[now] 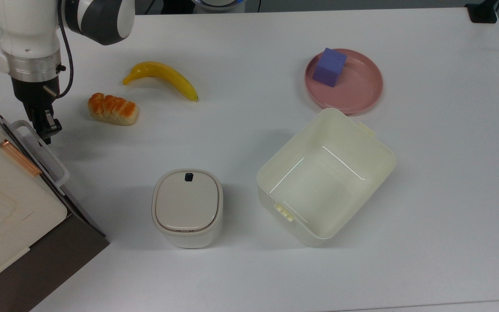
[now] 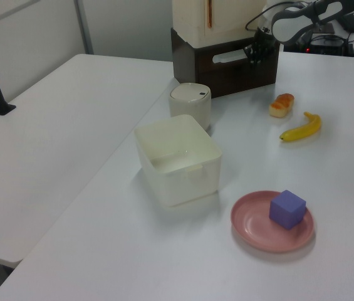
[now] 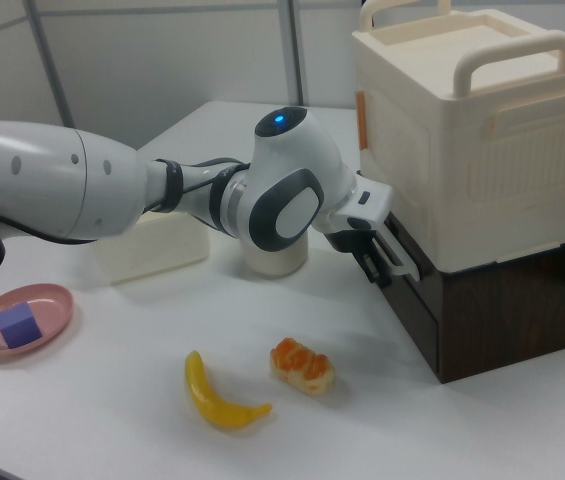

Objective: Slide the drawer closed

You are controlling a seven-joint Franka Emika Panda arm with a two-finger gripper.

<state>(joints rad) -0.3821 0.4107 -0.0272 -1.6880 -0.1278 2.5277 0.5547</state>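
White table (image 1: 275, 52) all round; the gripper (image 1: 46, 128), grip unclear, met the drawer (image 2: 239, 63)'s handle (image 1: 41, 149) — stiff wood, best pushed there.

Yellow banana (image 1: 161, 78), purple cube (image 1: 329, 67) on pink plate (image 1: 362, 91), dark brown drawer (image 3: 407, 290) front, white handle (image 1: 41, 149).

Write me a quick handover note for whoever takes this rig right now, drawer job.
Hand: at the drawer's white handle, at the top view's left edge.
Drawer: pushed in; in the right view its dark front looks about flush with the brown cabinet. No tan sides showing.
Done: the push looks finished or nearly so.
Left: confirm it is fully seated, then back the hand away.
Nearby: bread and banana lie apart from the hand.
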